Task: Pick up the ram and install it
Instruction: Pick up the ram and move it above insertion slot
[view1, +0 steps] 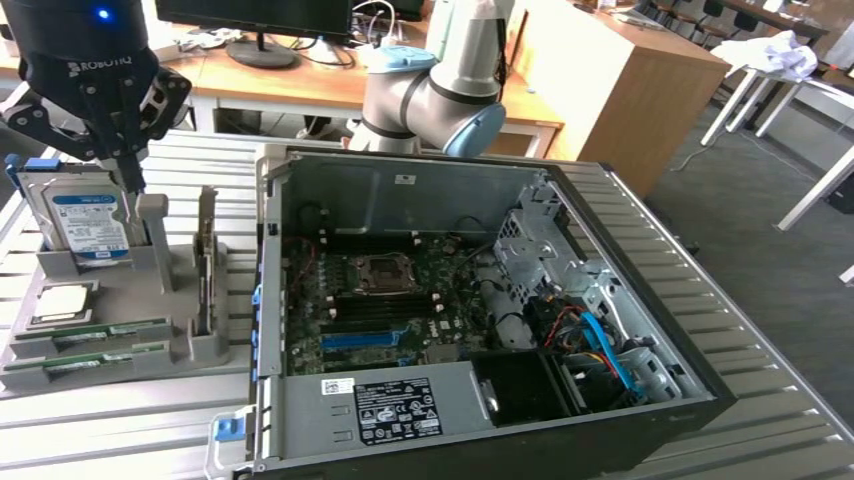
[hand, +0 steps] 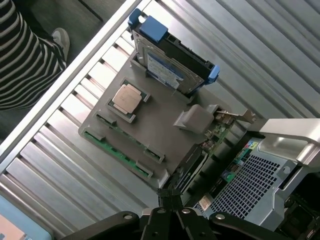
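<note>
Over tray w/ RAM: gripper closed.

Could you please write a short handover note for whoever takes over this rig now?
Gripper: shut, empty, above the grey holder tray near the hard drive.
Ram: both sticks lie in the tray's slots, at the edge far from the hard drive, untouched.
Computer case: open, motherboard exposed.
Done: nothing. Left: picking up one ram stick and installing it.
</note>
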